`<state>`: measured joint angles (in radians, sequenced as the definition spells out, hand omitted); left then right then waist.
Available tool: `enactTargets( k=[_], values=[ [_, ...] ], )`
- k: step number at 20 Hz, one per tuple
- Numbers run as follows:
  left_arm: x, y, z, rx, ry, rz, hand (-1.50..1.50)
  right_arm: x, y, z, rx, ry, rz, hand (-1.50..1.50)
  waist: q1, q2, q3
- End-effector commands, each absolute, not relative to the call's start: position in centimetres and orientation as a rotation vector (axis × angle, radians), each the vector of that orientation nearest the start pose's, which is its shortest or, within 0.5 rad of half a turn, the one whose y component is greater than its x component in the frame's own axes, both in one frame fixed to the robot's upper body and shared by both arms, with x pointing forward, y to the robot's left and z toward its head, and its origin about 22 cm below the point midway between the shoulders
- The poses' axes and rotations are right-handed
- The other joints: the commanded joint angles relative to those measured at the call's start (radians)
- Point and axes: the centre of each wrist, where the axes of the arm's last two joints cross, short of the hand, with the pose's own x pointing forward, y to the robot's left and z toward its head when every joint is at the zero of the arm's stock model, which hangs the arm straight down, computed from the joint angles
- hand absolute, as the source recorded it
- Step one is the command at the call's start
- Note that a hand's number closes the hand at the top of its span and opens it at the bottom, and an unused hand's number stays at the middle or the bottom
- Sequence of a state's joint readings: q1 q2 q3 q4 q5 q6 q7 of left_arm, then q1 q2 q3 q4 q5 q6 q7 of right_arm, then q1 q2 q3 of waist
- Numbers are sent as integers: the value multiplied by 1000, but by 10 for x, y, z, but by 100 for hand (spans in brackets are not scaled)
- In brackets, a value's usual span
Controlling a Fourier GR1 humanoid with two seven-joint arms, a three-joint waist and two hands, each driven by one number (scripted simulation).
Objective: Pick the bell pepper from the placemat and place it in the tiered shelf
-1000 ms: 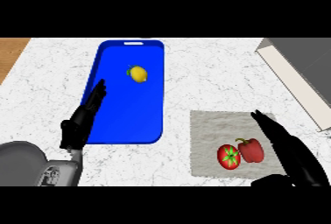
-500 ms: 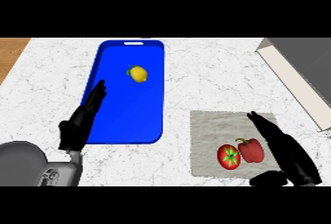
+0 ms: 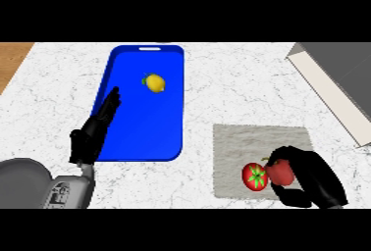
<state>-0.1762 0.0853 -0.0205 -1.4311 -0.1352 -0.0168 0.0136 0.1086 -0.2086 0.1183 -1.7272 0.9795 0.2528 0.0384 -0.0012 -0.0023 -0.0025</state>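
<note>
Bell pepper point(image 3: 278, 172), red, lies on the grey placemat point(image 3: 253, 139) near the table's front right, just beside a red tomato point(image 3: 254, 176) with a green stem star. The right robot hand point(image 3: 308, 179) curls over the pepper from the right, its fingers bent round the top and side of it, so part of the pepper is hidden. The table point(image 3: 239, 73) is white marble with grey veins; a strip of brown wood floor point(image 3: 13, 61) shows past its left edge. A long blue tray point(image 3: 138, 142) lies left of the placemat, apart from it, with a yellow lemon point(image 3: 154, 83) in its far half. The left robot hand point(image 3: 98, 128) rests at the tray's left rim, fingers straight and pressed together, pointing away from the robot. At the far right a pale shelf with a grey inside point(image 3: 340, 73) runs slantwise along the table's edge, well apart from the pepper.
</note>
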Motion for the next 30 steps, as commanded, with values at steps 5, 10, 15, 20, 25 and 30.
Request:
enactTargets(
  k=[5, 10, 15, 20, 25, 30],
  values=[
    [291, 246, 30, 108, -1584, -262, 0, 194, -268, 30, -712, -1356, 1081, 150, -4, 1, 2],
    [286, 219, 21, 100, -1605, -289, 0, 252, -250, 35, -945, -1002, 508, 150, 31, 28, -1],
    [287, 210, 24, 65, -1624, -304, 0, 279, -264, 60, -1106, -860, 127, 150, 73, 39, 0],
    [291, 200, 28, 32, -1627, -351, 0, 323, -249, 121, -1231, -935, -260, 150, 131, 39, -2],
    [295, 189, 33, 7, -1641, -381, 0, 361, -228, 173, -1387, -922, -452, 150, 154, 44, -6],
    [298, 192, 35, 4, -1634, -394, 0, 390, -217, 204, -1565, -817, -504, 150, 152, 45, -6]
  ],
)
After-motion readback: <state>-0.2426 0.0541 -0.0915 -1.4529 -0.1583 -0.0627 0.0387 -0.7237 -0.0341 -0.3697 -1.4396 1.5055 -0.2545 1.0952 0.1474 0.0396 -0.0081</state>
